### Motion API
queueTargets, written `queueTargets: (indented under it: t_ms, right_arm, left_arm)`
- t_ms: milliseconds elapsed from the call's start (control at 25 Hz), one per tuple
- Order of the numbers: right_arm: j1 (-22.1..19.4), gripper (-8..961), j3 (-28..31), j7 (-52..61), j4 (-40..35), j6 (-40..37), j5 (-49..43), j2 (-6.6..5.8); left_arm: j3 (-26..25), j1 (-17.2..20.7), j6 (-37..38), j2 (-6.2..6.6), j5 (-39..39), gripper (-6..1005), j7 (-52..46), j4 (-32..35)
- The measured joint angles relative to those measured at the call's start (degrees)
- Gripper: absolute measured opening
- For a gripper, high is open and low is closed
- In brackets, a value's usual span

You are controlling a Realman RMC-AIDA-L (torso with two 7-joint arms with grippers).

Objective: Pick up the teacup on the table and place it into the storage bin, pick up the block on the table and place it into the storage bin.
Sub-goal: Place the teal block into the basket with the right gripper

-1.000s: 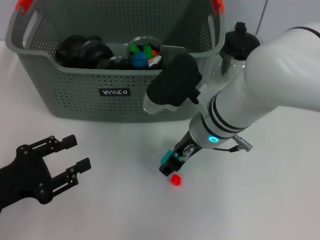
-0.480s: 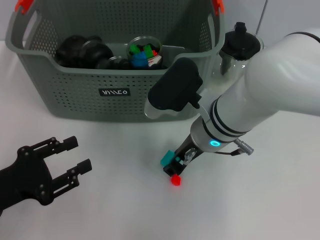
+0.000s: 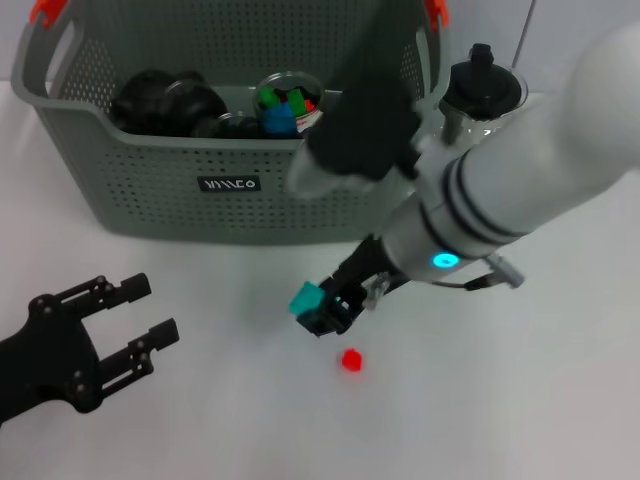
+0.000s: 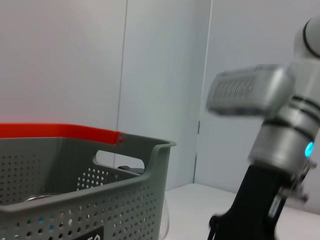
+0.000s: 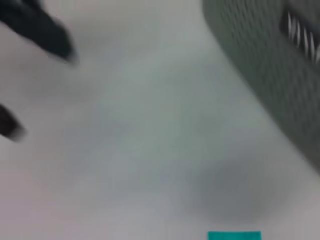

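The red block (image 3: 350,360) lies on the white table, with nothing touching it. My right gripper (image 3: 322,310), holding a teal block, hangs just above and to the left of the red block. The grey perforated storage bin (image 3: 150,195) stands at the back; its wall also shows in the left wrist view (image 4: 125,170) and, blurred, in the right wrist view (image 5: 270,60). A clear glass teacup (image 3: 288,100) with coloured pieces in it sits inside the bin. My left gripper (image 3: 152,308) rests open and empty at the lower left.
A glass teapot (image 3: 480,95) with a black lid stands right of the bin. Black items (image 3: 165,100) lie in the bin's left part. White table stretches between my left gripper and the block. The right arm (image 4: 280,150) fills the left wrist view's side.
My right arm has swung up and to the left, away from the red block, which stays where it was on the table. The left gripper has barely moved.
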Motion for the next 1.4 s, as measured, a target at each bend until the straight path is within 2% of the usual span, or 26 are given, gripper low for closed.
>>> queueTargets:
  t_ms: [160, 240, 400, 480, 600, 720, 840, 1000, 1280, 1400]
  right_arm:
    - [-5.18, 426, 9.07, -3.67, -12.57, -8.81, 3.62, -0.10]
    - [-6.41, 426, 13.66, -4.96, -16.71, -12.56, 6.35, -0.20]
    - [-6.40, 426, 23.45, -9.28, -19.82, -18.22, 14.05, -0.19]
    - [-5.68, 427, 27.55, -10.66, -20.35, -18.28, 16.52, -0.17]
    - [-3.86, 427, 32.59, -12.27, -20.17, -13.92, 16.66, -0.16]
    - [-1.26, 427, 33.56, -13.17, -18.86, -6.96, 13.06, -0.15]
    - [2.85, 427, 33.33, -13.33, -14.81, -0.94, 8.44, -0.15]
    - [10.69, 427, 33.48, -12.93, -3.95, 5.50, 2.66, -0.16]
    - [25.19, 426, 33.36, -13.24, 24.58, 20.38, -4.16, -0.15]
    - [29.88, 426, 33.37, -13.25, 34.27, 25.49, -5.71, -0.12]
  left_arm:
    - [-0.52, -0.11, 0.10, 0.01, -0.09, 585, 0.00, 0.00]
    - [-0.92, -0.16, 0.11, 0.06, -0.08, 585, 0.00, 0.00]
    - [-1.00, -0.39, -0.03, 0.20, -0.12, 585, -0.02, 0.01]
    - [-1.00, -0.44, -0.21, 0.27, -0.27, 585, -0.04, 0.01]
    - [-1.02, -0.45, -0.27, 0.24, -0.33, 585, -0.05, 0.01]
    - [-1.07, -0.52, -0.31, 0.20, -0.37, 585, -0.07, 0.00]
    - [-1.08, -0.76, -0.24, 0.18, -0.41, 585, -0.08, 0.00]
    - [-1.09, -1.08, -0.08, 0.15, -0.43, 585, -0.09, -0.05]
    - [-1.09, -1.26, 0.09, 0.00, -0.43, 585, -0.26, -0.08]
    - [-1.08, -1.29, 0.12, -0.01, -0.43, 585, -0.73, -0.09]
